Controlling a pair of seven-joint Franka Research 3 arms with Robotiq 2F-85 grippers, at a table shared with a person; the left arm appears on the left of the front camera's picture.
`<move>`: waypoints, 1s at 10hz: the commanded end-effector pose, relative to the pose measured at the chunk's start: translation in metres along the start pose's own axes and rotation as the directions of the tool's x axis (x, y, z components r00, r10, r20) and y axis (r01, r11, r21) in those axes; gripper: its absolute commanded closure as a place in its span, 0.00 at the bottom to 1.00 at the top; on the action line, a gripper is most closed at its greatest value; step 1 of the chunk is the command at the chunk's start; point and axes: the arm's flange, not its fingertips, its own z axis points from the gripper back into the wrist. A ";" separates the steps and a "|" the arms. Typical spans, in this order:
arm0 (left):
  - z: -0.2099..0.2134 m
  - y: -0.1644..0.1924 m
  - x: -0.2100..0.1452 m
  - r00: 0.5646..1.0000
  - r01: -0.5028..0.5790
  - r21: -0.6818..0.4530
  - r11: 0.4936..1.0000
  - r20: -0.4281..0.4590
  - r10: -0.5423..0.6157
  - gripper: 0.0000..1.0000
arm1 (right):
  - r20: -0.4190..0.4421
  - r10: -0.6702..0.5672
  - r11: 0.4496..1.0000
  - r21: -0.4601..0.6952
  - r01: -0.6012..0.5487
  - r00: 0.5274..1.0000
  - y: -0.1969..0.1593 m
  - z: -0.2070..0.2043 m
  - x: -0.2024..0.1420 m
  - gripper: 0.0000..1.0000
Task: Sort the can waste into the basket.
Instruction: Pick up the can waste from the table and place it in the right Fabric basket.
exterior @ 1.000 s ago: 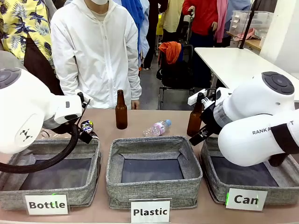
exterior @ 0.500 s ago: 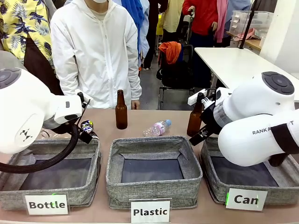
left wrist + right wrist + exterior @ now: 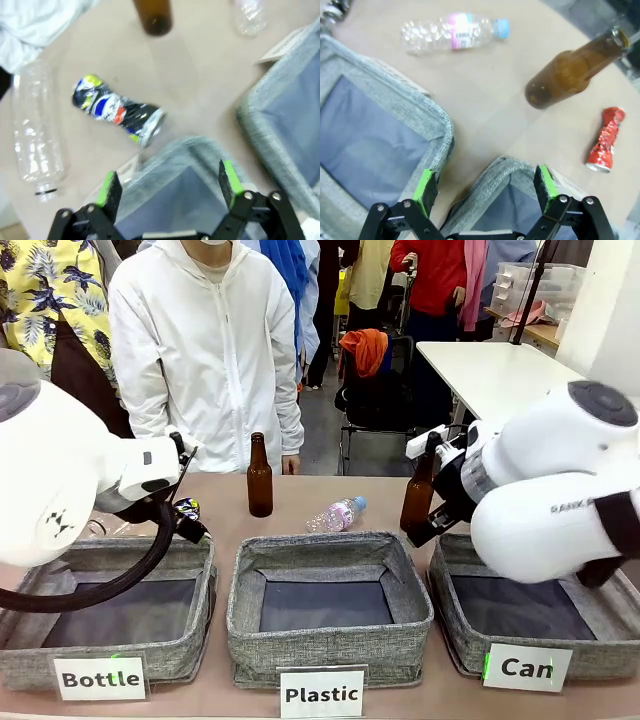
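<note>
1. One tan tabletop (image 3: 320, 498) carries everything, and nothing lying on it has shifted since a second ago; only the arms have moved.
2. Two white arms flank it. The left arm (image 3: 50, 480) has risen slightly at the left edge. The right arm (image 3: 560, 500) has lifted and drawn a little toward the right edge. Both bend downward over the row of bins.
3. A person in a white jacket (image 3: 205, 350) stands at the far edge, arms hanging.
4. Three grey bins line the near edge: the "Bottle" bin (image 3: 190, 640) left, the "Plastic" bin (image 3: 330, 635) middle, and the basket (image 3: 450, 625) with the "Can" sign (image 3: 527, 667) right. Nothing lies on its dark floor.
5. The left pincer (image 3: 168, 172) hangs over the far corner of the "Bottle" bin, jaws wide apart and holding nothing. The right pincer (image 3: 485, 175) hangs over the basket's far corner, likewise spread and holding nothing.
6. Two brown bottles stand upright behind the bins, one (image 3: 260, 477) toward the middle and one (image 3: 417, 495) just behind the basket, between it and the far edge.
7. A clear bottle (image 3: 337, 514) lies behind the "Plastic" bin. Another clear bottle (image 3: 36, 125) lies near the left edge.
8. The black can (image 3: 117, 107) lies crushed just beyond the "Bottle" bin's corner. The red can (image 3: 606, 140) lies crushed beyond the basket, near the brown bottle.
</note>
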 end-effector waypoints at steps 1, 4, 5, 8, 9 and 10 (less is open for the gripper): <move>0.055 -0.001 0.006 0.987 -0.153 -0.171 0.973 0.016 0.158 0.00 | 0.009 -0.227 0.971 0.082 0.225 0.974 -0.007 0.054 0.014 0.00; 0.123 0.002 0.001 0.982 -0.189 -0.449 0.874 -0.075 0.174 0.00 | -0.102 -0.344 0.853 0.382 0.356 0.933 -0.026 0.123 -0.002 0.00; 0.152 0.016 -0.018 0.991 -0.132 -0.580 0.804 -0.062 0.117 0.00 | -0.064 -0.385 0.821 0.432 0.373 0.921 -0.043 0.146 -0.020 0.00; 0.204 0.086 -0.111 0.937 -0.159 -0.738 0.656 0.096 0.336 0.00 | -0.017 -0.594 0.634 0.606 0.481 0.804 -0.126 0.183 -0.103 0.00; 0.208 0.099 -0.136 0.890 -0.195 -0.756 0.625 0.131 0.437 0.00 | -0.008 -0.673 0.565 0.640 0.521 0.740 -0.149 0.186 -0.132 0.00; 0.208 0.115 -0.157 0.834 -0.234 -0.773 0.590 0.153 0.531 0.00 | -0.001 -0.746 0.497 0.665 0.557 0.666 -0.167 0.186 -0.160 0.00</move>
